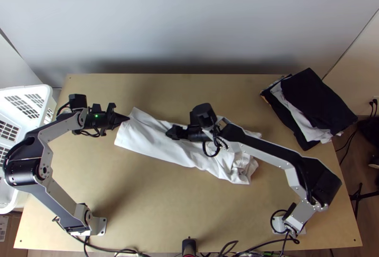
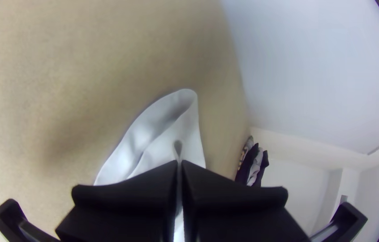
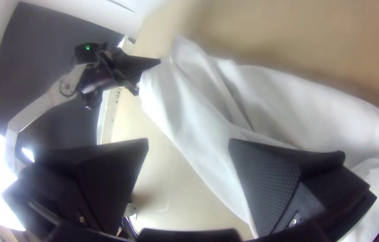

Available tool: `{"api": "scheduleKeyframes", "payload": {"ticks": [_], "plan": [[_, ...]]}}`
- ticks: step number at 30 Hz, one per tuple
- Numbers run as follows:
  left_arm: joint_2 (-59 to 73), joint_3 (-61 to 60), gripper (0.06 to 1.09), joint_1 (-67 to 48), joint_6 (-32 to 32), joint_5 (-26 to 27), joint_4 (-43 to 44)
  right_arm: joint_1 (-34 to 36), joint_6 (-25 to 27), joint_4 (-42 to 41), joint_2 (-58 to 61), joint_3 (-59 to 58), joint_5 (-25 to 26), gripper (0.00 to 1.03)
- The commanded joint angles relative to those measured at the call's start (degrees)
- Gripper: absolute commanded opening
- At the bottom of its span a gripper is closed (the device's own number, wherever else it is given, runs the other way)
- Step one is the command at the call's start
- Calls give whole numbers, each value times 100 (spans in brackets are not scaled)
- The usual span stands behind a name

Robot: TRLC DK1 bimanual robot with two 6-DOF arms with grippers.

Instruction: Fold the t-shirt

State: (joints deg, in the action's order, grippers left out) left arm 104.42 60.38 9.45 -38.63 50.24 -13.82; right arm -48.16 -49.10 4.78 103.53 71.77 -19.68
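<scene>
Top: wooden table (image 1: 142, 200) backed by pale wall (image 1: 189, 20); counted: one basket (image 1: 23, 88) at left edge, one pile (image 1: 317, 101) at far right, one shirt (image 1: 154, 142) laid mid-table, bunched rightward, flanked by left gripper (image 1: 127, 118), topped by right gripper (image 1: 171, 132) | Left wrist: shirt pinched between fingers (image 2: 135, 190) | Right wrist: fingers (image 3: 270, 188) spread wide

T-shirt (image 1: 154, 143) on table (image 1: 156, 200), basket (image 1: 28, 89) left, clothes pile (image 1: 315, 98) right, behind.
</scene>
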Motion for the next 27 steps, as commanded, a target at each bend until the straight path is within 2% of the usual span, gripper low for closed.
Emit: {"api": "scheduleKeyframes", "payload": {"ticks": [1, 4, 8, 9, 10, 11, 12, 14, 21, 27], "plan": [[-115, -149, 10, 30, -127, 91, 257, -167, -223, -3, 142, 65, -9, 83], [-124, -184, 10, 4, -118, 83, 249, -238, -434, -3, 221, 48, -9, 83], [-159, -228, 10, -75, -39, 100, 205, -422, -469, -3, 317, -14, -9, 83], [-194, -246, 18, -93, -39, 100, 205, -431, -469, -3, 344, -22, -9, 83], [-229, -255, 47, -102, -39, 109, 178, -440, -469, -3, 370, -31, -18, 83], [-273, -272, 85, -110, 14, 118, 161, -431, -469, -3, 370, -40, -18, 83], [-300, -255, 104, -110, 154, 118, 73, -431, -460, -3, 379, -49, -18, 83], [-361, -220, 104, -66, 594, 56, -314, -422, -460, -3, 388, -58, -27, 83], [-458, -184, 104, 13, 1701, -946, -1140, -431, -372, -47, 563, -128, -27, 83], [-387, -184, 104, -31, 1815, -1174, -1122, -405, -311, -152, 634, -172, -27, 83]]}}
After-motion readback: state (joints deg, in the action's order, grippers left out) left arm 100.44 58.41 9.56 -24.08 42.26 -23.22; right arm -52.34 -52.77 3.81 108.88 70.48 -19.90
